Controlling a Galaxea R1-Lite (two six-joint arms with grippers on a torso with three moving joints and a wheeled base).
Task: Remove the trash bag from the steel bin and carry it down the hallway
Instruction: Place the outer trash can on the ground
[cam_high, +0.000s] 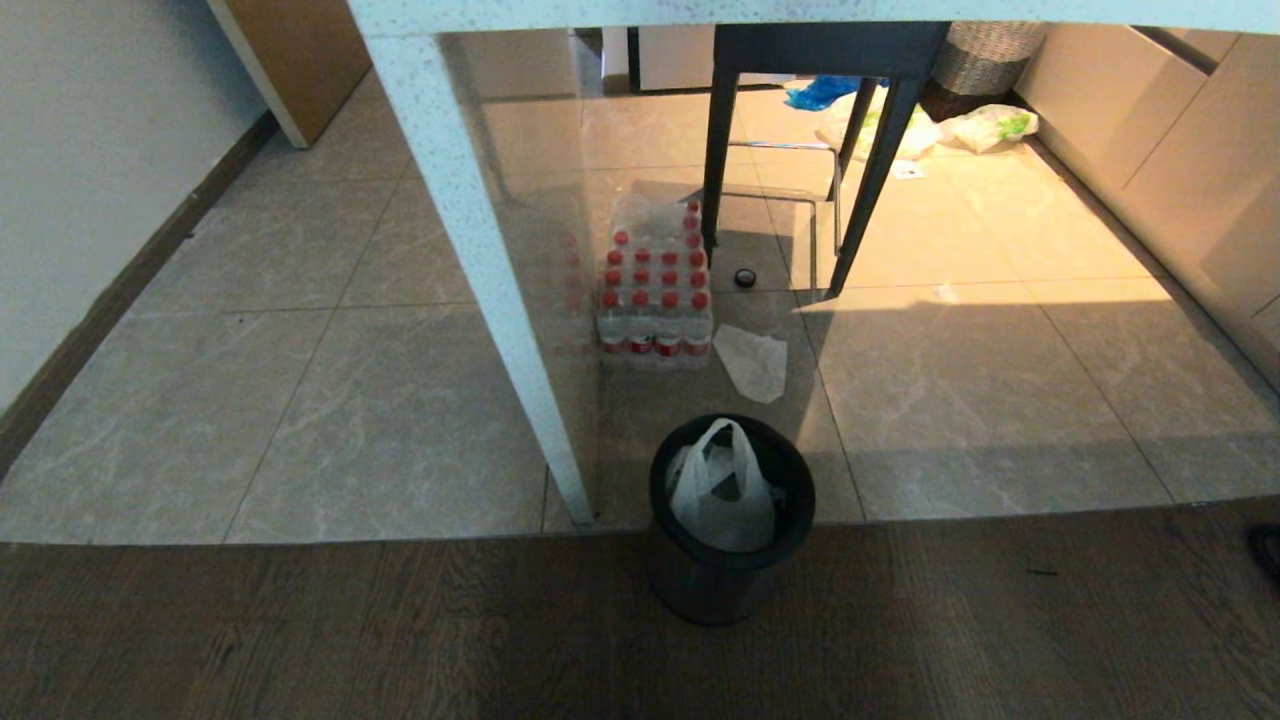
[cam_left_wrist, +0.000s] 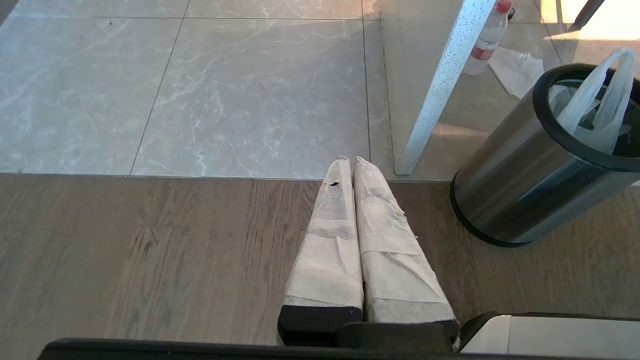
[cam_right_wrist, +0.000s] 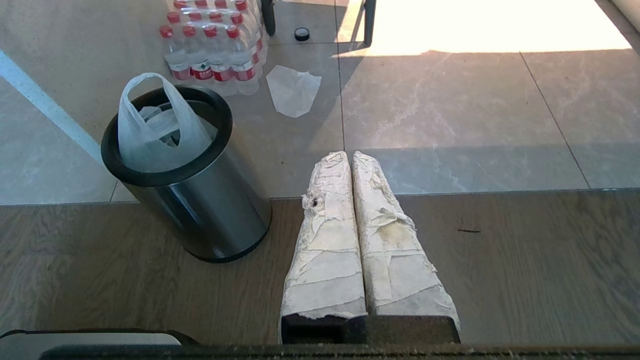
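A: Bin (cam_high: 731, 560)?
B: Upright at six o'clock on wood floor (cam_high: 300, 640), bag (cam_high: 722, 495) inside, handles up.
A: Grippers?
B: Left gripper (cam_left_wrist: 349, 161) and right gripper (cam_right_wrist: 345, 155) both pressed together, empty, flanking bin, above wood.

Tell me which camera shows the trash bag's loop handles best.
The right wrist view: the trash bag stands whole in the steel bin, one loop upright. Head view shows it from above; left wrist view cuts it at the frame edge.
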